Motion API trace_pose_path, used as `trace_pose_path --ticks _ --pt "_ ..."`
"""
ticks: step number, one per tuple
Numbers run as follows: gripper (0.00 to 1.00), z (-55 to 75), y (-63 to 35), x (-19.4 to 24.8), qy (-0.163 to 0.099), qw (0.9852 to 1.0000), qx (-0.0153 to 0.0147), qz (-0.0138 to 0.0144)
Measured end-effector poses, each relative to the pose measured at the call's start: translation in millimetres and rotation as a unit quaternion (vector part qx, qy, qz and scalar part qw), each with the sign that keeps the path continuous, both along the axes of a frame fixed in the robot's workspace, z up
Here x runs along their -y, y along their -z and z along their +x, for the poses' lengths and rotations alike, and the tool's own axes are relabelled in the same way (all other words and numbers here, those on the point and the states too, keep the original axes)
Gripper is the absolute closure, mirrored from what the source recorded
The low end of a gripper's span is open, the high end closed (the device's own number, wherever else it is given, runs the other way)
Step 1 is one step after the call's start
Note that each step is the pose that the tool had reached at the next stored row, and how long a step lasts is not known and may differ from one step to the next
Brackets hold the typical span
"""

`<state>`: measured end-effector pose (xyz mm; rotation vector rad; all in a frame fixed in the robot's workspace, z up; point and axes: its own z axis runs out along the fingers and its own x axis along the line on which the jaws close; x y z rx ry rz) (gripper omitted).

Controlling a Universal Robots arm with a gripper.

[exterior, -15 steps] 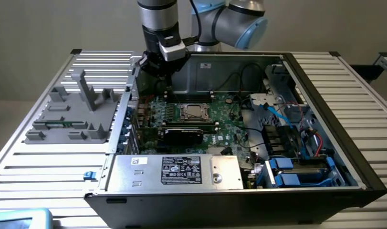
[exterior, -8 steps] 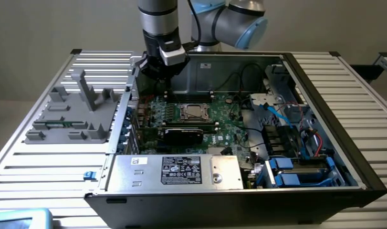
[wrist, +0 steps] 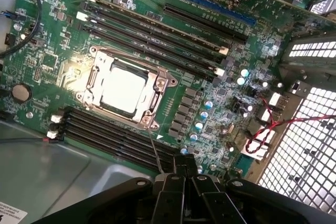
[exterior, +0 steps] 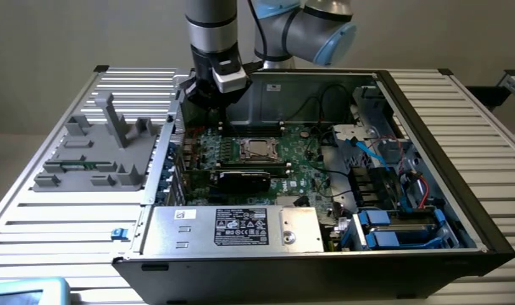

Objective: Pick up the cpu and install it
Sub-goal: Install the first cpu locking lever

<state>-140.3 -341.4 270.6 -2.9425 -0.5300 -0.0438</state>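
The cpu (wrist: 122,88), a shiny silver square, lies inside the metal frame of the socket (wrist: 152,109) on the green motherboard (wrist: 47,24). In the exterior view the cpu (exterior: 257,148) shows at the middle of the open computer case (exterior: 427,146). My gripper (wrist: 186,176) is shut, its black fingers pressed together with nothing between them. It hovers above the board, to one side of the socket and apart from it. Seen from the exterior camera, the gripper (exterior: 209,100) hangs over the case's back corner on the exterior view's left.
Memory slots (wrist: 157,35) run along both sides of the socket. A black card (exterior: 244,178) and a silver power supply (exterior: 232,227) sit nearer the front. Red wires (wrist: 268,129) cross by a perforated wall. A grey fixture (exterior: 92,155) stands outside the case on the exterior view's left.
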Motion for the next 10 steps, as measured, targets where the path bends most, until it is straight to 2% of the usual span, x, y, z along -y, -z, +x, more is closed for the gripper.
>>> trace_pose_path --ticks 2,7,10 --pt "0.89 0.0 1.9 -0.1 0.001 1.0 0.0001 0.0067" --pt "0.89 0.0 6.7 0.0 0.002 0.9999 -0.0006 0.0161" --pt "0.89 0.1 9.3 -0.1 0.004 0.9997 -0.0005 0.025"
